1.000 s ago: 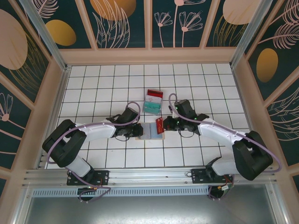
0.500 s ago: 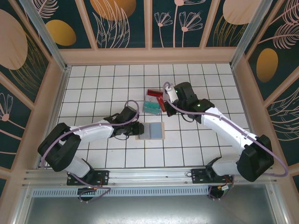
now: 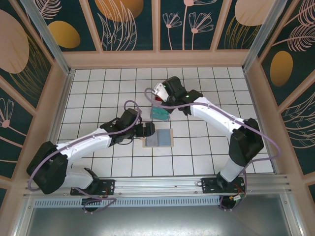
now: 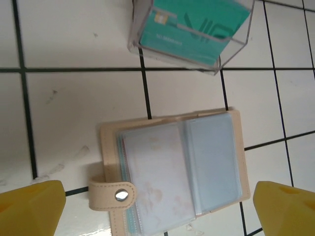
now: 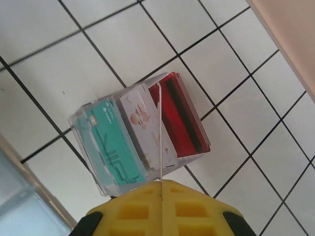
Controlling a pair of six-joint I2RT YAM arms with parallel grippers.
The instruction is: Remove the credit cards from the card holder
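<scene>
- The card holder is laid open and flat on the tiled table at the centre of the left wrist view. Its clear sleeves face up so the pockets can be reached, and its snap strap is folded out at lower left.
- A pale card is seen through the left sleeve, so the emptying is judged unfinished.
- Credit cards are stood in a clear tray just beyond the holder and apart from it: a teal card, a whitish card and a red card.
- The right gripper is clenched on a thin card. The card is seen edge-on above the tray, between the whitish and red cards, apparently for slotting in.
- The left gripper is spread wide. Its fingertips are at the lower corners, straddling the holder, and nothing is grasped.
</scene>
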